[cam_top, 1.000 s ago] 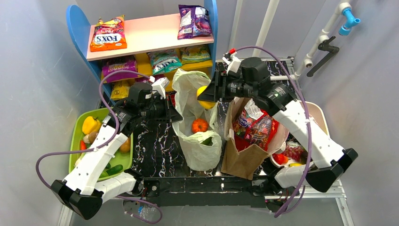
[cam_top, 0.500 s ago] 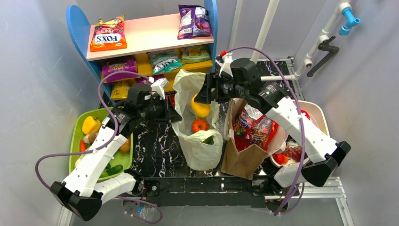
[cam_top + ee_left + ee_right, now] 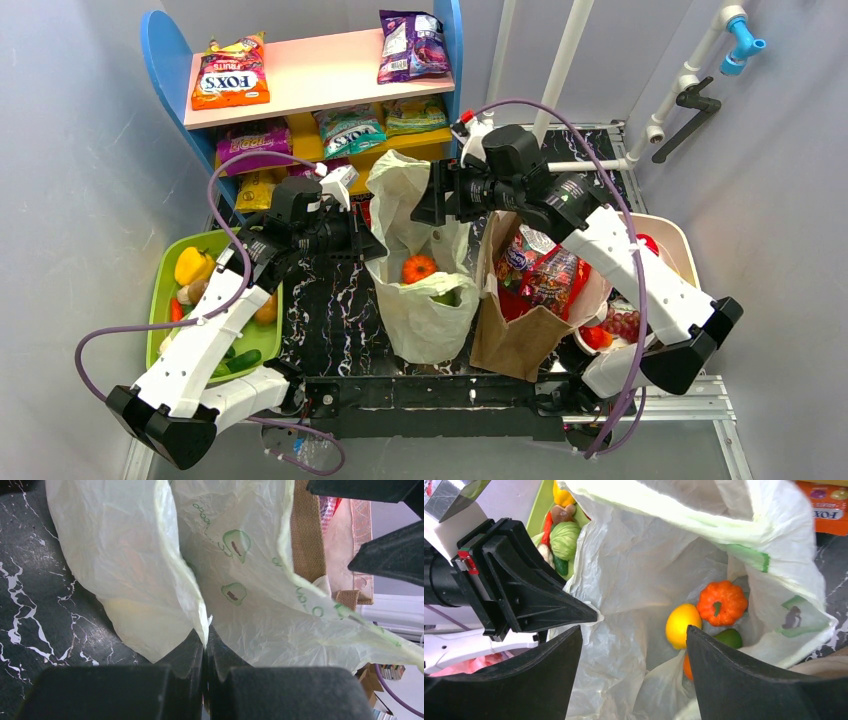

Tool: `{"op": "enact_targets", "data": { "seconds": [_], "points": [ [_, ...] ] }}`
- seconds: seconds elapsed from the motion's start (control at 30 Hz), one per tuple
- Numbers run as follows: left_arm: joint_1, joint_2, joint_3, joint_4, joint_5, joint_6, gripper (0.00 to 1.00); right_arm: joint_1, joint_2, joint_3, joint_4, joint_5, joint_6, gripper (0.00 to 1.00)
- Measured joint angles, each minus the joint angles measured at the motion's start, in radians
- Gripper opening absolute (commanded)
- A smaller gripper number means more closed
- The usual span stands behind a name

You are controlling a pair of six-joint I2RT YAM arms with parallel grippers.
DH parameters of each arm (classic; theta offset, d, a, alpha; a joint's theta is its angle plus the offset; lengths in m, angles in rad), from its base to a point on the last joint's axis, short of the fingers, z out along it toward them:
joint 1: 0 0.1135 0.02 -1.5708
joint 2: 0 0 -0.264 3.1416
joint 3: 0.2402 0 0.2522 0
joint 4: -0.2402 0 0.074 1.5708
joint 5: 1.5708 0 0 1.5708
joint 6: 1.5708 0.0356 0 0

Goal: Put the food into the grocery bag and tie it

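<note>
One grocery bag [image 3: 425, 325] held one orange pumpkin [image 3: 419, 268], one yellow piece [image 3: 683, 625] and one green piece [image 3: 729, 638]; one paper bag [image 3: 505, 350] stood at three o'clock.

– From above we cannot find the yellow piece [image 3: 683, 625]; the grocery bag [image 3: 425, 320] wall and the right gripper [image 3: 428, 205] cover it.

– We see it only in the right wrist view, at lower middle. There the green piece [image 3: 730, 637] sits half behind a black finger [image 3: 744, 680], and an orange scrap below it is too covered to name.

– In the left wrist view the bag runs off the top edge, and we cannot see its contents through the film.

– The brown paper bag [image 3: 305, 530] at upper right is cut off too.
</note>
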Motion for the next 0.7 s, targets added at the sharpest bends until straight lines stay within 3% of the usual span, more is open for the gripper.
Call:
{"op": "enact_targets", "data": {
  "seconds": [0.2,0.33,0.53,0.7],
  "points": [
    [0.000,0.000,0.000,0.000,0.000,0.000,0.00,0.002,-0.038,0.000,-0.059,0.127,-0.018,0.82],
    [0.000,0.000,0.000,0.000,0.000,0.001,0.00,0.003,-0.096,-0.001,-0.119,0.296,-0.027,0.84],
    [0.000,0.003,0.000,0.000,0.001,0.001,0.00,-0.004,-0.293,-0.082,-0.151,0.585,-0.026,0.85],
    [0.000,0.013,0.000,0.000,0.002,0.002,0.00,-0.058,-0.434,-0.165,-0.160,0.736,-0.023,0.85]
  ]
}}
